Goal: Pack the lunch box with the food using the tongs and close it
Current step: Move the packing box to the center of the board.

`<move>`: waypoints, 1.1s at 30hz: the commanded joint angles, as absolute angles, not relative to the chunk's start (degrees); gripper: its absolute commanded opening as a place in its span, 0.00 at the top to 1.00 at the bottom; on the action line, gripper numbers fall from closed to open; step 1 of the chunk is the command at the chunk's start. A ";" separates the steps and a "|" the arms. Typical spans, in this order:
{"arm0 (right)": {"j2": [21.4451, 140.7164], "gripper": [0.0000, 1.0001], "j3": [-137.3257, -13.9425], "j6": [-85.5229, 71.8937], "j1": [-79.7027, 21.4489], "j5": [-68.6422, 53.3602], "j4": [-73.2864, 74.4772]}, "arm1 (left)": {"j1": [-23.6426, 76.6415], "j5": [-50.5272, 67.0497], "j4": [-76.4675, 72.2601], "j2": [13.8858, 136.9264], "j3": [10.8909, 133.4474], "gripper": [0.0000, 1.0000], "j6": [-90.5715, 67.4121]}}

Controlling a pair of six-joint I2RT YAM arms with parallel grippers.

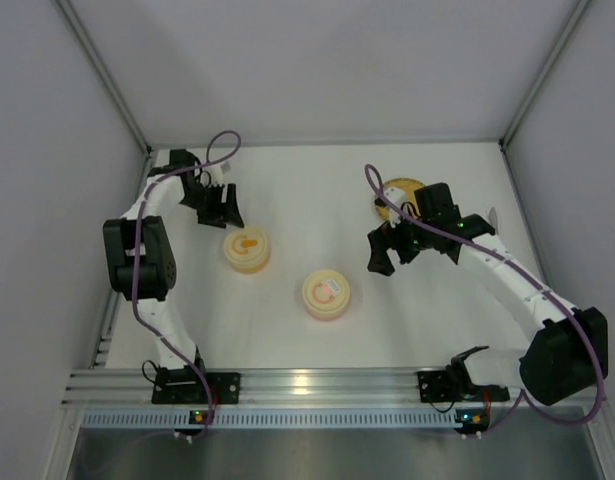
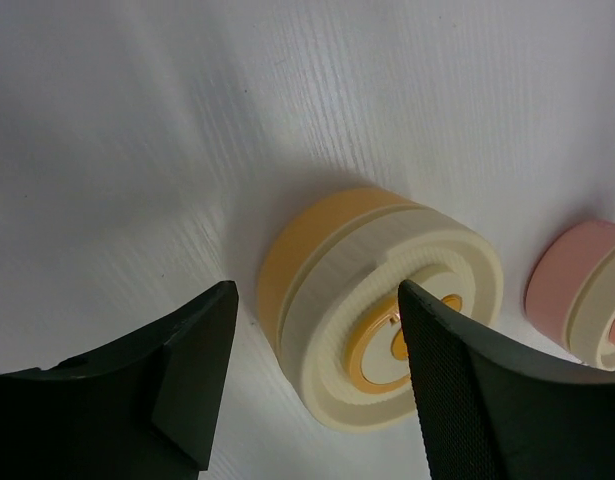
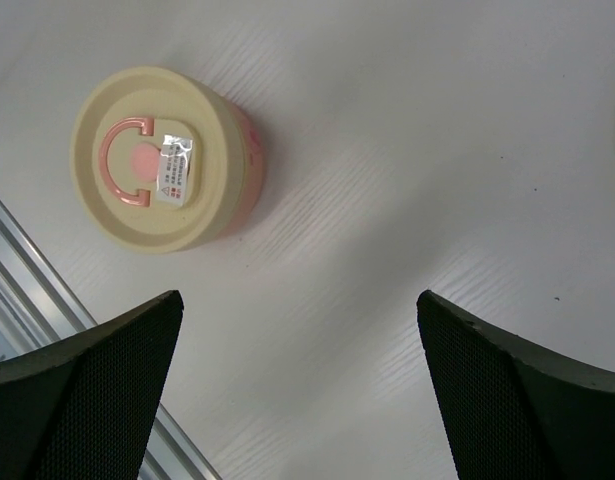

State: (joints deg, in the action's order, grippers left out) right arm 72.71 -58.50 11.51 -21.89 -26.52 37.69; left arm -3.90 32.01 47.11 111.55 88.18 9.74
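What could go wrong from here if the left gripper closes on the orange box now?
1. The orange lunch box is only partly lined up between the fingers of the open left gripper; closing now might shove it aside rather than grip it.
2. The right arm covers part of the woven plate in the top view, so what lies on it cannot be checked.

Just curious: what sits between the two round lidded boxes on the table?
Nothing. In the top view, only bare white table separates the orange lunch box from the pink lunch box.
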 commanded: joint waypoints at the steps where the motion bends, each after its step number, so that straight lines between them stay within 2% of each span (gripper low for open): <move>1: 71.10 0.01 -58.89 11.87 -21.45 -26.37 36.74 | -3.69 35.42 47.90 113.02 90.97 0.30 12.83; 6: 71.54 0.01 -59.41 11.95 -20.57 -26.54 37.09 | -2.55 35.42 48.25 114.17 89.30 0.43 14.41; 11: 71.98 0.01 -59.77 12.30 -19.25 -26.89 38.23 | 1.13 34.10 47.82 111.02 82.37 0.54 17.31; 17: 71.72 0.01 -59.50 12.57 -17.49 -27.60 38.67 | 6.41 34.80 47.64 106.97 74.37 0.61 17.67; 31: 72.16 0.01 -59.77 12.92 -16.00 -29.00 39.02 | 13.27 35.33 47.64 97.04 63.99 0.64 17.49; 32: 72.16 0.01 -59.68 12.92 -16.00 -29.18 39.02 | 13.36 35.33 47.81 96.77 63.98 0.62 17.40; 33: 72.07 0.01 -59.68 12.75 -16.00 -29.27 38.94 | 13.36 35.07 47.81 96.51 64.07 0.51 17.32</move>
